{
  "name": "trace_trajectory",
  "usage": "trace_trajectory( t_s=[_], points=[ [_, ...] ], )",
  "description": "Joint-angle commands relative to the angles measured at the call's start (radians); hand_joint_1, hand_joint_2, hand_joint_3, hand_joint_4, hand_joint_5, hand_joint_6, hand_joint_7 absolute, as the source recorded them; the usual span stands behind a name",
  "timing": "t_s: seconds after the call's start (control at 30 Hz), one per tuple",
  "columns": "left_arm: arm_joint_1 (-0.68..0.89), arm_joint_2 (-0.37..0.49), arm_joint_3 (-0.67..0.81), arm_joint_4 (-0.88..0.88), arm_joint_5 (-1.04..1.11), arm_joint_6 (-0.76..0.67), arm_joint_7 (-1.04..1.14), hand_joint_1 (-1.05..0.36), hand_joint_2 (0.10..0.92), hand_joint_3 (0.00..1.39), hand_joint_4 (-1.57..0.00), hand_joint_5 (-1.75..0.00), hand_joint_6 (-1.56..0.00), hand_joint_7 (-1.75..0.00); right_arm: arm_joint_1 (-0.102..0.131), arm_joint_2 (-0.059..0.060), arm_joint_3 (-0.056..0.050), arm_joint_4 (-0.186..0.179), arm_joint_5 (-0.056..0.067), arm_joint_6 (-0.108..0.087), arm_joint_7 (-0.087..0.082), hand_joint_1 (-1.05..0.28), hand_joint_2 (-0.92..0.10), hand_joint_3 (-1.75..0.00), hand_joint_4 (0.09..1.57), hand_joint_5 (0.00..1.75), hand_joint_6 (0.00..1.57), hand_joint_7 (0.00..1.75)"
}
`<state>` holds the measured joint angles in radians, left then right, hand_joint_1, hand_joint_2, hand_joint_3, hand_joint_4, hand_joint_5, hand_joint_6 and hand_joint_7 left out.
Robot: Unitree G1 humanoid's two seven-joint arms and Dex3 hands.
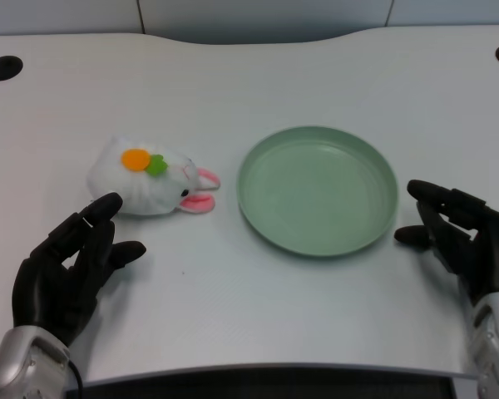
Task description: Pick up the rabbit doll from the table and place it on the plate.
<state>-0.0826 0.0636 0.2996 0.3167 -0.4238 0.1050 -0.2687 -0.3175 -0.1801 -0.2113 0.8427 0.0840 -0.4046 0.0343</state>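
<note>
Head view, single frame. The rabbit doll [152, 178] lies on its side on the white table [258, 75], left of centre in the frame; its body is white and round, with an orange patch and a green patch on top, and its pink-lined ears point toward the right. The green plate [254, 170] sits just right of centre, near the doll's ears but not touching them, a strip of bare table showing between the two. Nothing lies on the plate. The left hand [66, 270] is at the lower left of the frame, below the doll, holding nothing, fingers spread apart and angled up toward the doll. Its uppermost fingertip comes just beside the doll's lower left edge; whether it touches the plush cannot be told from this view. Its silver forearm [21, 366] enters from the bottom left corner. The right hand [457, 237] rests at the lower right of the frame, just beside the plate's right rim. Two dark round holes mark the table's upper left [3, 67] and upper right corners.
</note>
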Motion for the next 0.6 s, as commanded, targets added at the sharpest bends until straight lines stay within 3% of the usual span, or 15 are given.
trace_trajectory(
  t_s=[0.03, 0.13, 0.27, 0.43, 0.5, 0.6],
  points=[
    [0.004, 0.002, 0.002, -0.001, 0.000, -0.002, -0.003, -0.54, 0.921, 0.17, -0.44, -1.36, -0.86, -0.07, 0.007, -0.001, -0.007, 0.006, 0.008, -0.006, 0.003, -0.39, -0.92, -0.17, 0.88, 0.84, 1.02, 0.00],
    [0.002, 0.005, 0.002, 0.003, -0.001, -0.003, -0.009, -0.54, 0.921, 0.17, -0.44, -1.36, -0.85, -0.06, 0.005, -0.002, -0.007, 0.014, 0.007, -0.023, 0.006, -0.40, -0.92, -0.17, 0.87, 0.85, 1.02, 0.00],
    [0.002, 0.004, -0.001, -0.007, 0.003, 0.010, 0.005, -0.54, 0.921, 0.16, -0.43, -1.36, -0.84, -0.06, 0.005, -0.002, -0.007, 0.004, 0.008, 0.002, 0.003, -0.40, -0.92, -0.17, 0.88, 0.85, 1.02, 0.00],
    [0.001, 0.006, -0.002, 0.001, 0.005, -0.003, -0.006, -0.54, 0.921, 0.17, -0.42, -1.36, -0.84, -0.06, 0.004, -0.004, -0.009, 0.007, 0.010, -0.005, 0.012, -0.38, -0.92, -0.18, 0.86, 0.85, 1.01, 0.00],
    [0.001, 0.005, 0.001, 0.002, -0.001, 0.000, -0.009, -0.54, 0.921, 0.17, -0.42, -1.36, -0.84, -0.06, 0.003, -0.002, -0.012, 0.017, 0.012, -0.019, 0.015, -0.39, -0.92, -0.18, 0.86, 0.85, 1.02, 0.00],
    [0.002, 0.006, 0.003, 0.002, -0.003, 0.002, -0.011, -0.54, 0.921, 0.18, -0.42, -1.36, -0.84, -0.06, 0.003, -0.001, -0.014, 0.022, 0.011, -0.025, 0.017, -0.39, -0.92, -0.17, 0.87, 0.86, 1.03, 0.01]
  ],
)
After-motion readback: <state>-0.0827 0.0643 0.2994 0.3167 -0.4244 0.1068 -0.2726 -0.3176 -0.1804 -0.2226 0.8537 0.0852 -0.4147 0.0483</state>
